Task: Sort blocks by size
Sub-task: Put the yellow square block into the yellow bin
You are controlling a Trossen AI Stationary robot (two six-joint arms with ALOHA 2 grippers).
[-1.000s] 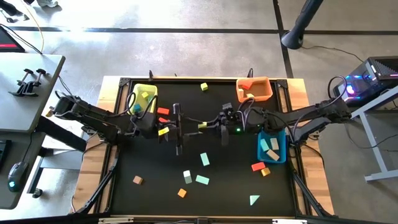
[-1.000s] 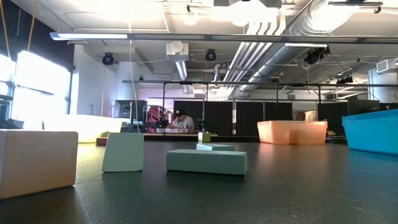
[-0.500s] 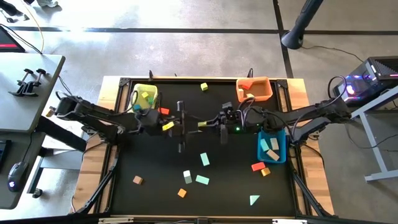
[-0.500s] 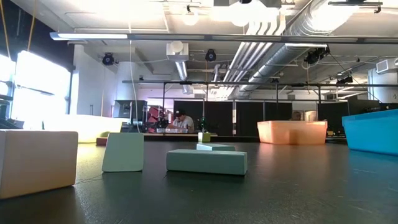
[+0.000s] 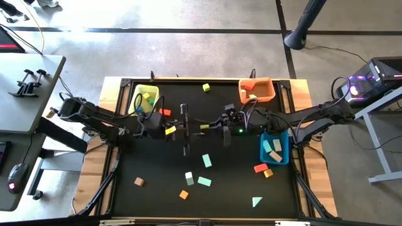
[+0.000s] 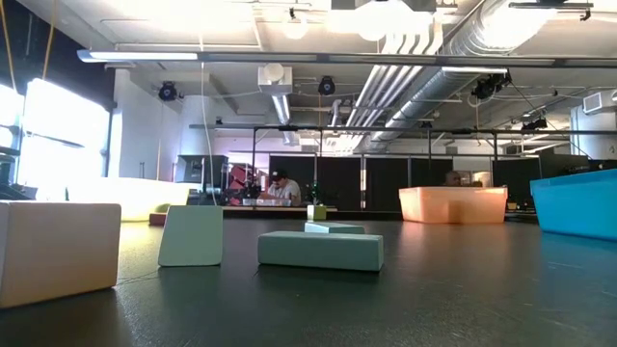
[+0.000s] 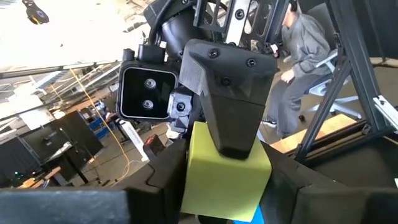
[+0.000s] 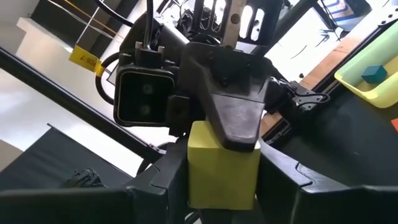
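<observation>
Yellow block (image 7: 225, 180) — both grippers' fingers clamped

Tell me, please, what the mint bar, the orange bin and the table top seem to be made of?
Mint bar: probably painted wood, with a matte, even colour, flat faces and crisp edges.
Orange bin: most likely plastic, since its thin walls glow as light passes through them.
Table top: a dark matte sheet with a faint sheen, perhaps rubber or a coated mat; the look leaves that open.

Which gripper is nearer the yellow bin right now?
Left. The left gripper sits just right of the yellow bin; the right gripper is farther along, past mid-table.
</observation>
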